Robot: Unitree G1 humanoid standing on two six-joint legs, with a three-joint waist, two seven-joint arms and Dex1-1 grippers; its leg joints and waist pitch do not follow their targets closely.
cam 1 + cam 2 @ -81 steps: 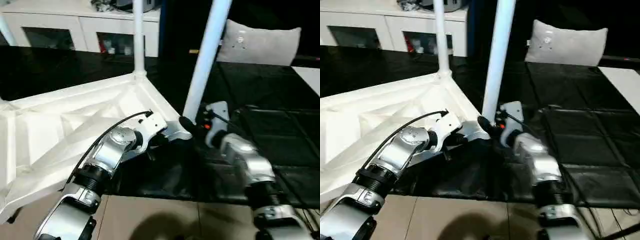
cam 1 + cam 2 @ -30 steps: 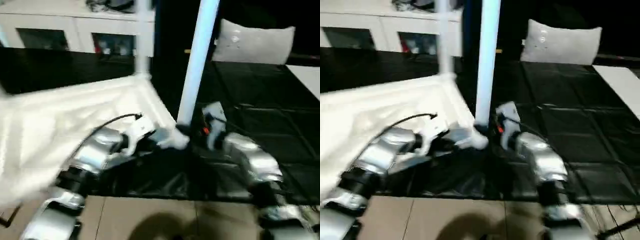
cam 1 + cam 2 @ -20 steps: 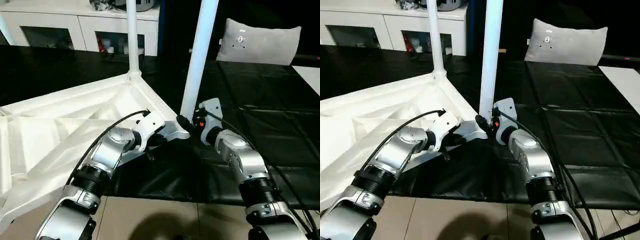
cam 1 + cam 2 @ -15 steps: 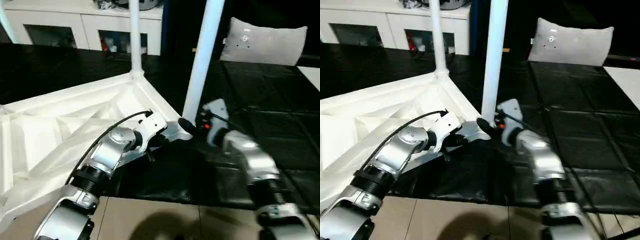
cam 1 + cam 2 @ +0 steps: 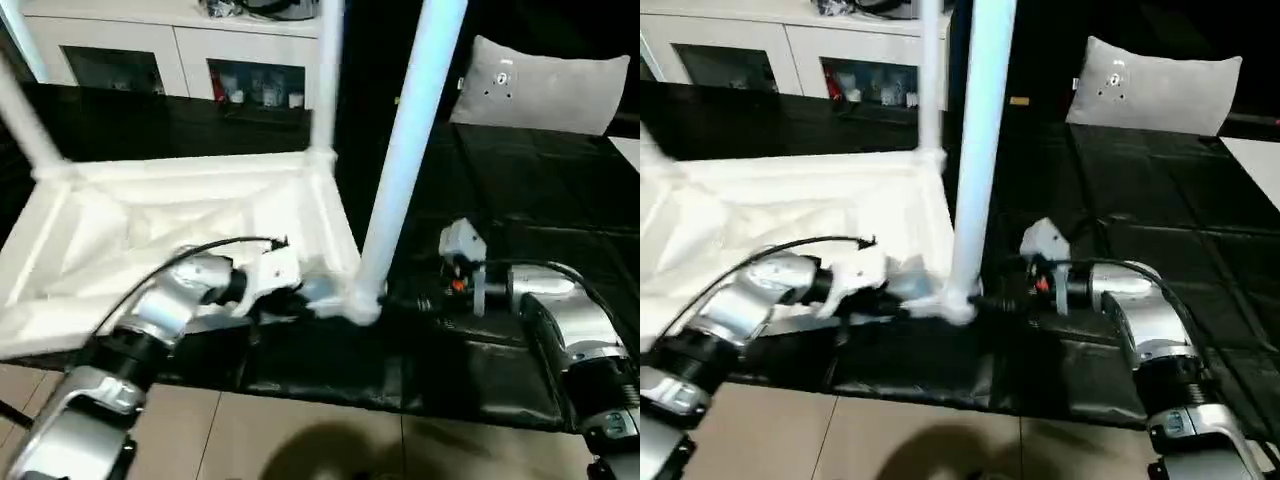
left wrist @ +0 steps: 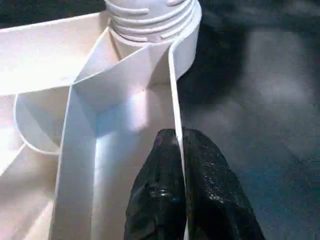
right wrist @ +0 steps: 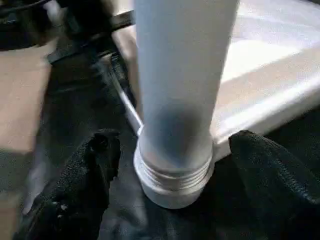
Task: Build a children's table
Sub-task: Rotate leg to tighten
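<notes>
From the head views, the white children's table (image 5: 190,215) lay upside down on a black mat (image 5: 540,250), three legs rising from its corner sockets. The left gripper (image 5: 300,292) met its near rim beside the nearest leg (image 5: 405,160).

At the left wrist, black fingers (image 6: 162,200) were clenched on the thin ribbed rim.

At the right wrist, released fingers (image 7: 87,170) flanked the leg's threaded base without touching.

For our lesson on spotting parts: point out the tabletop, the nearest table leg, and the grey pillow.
tabletop (image 5: 180,205), left eye view, on its ribbed underside.
nearest table leg (image 5: 405,160), left eye view, midway up the tube.
grey pillow (image 5: 1155,85), right eye view, on its front face.
</notes>
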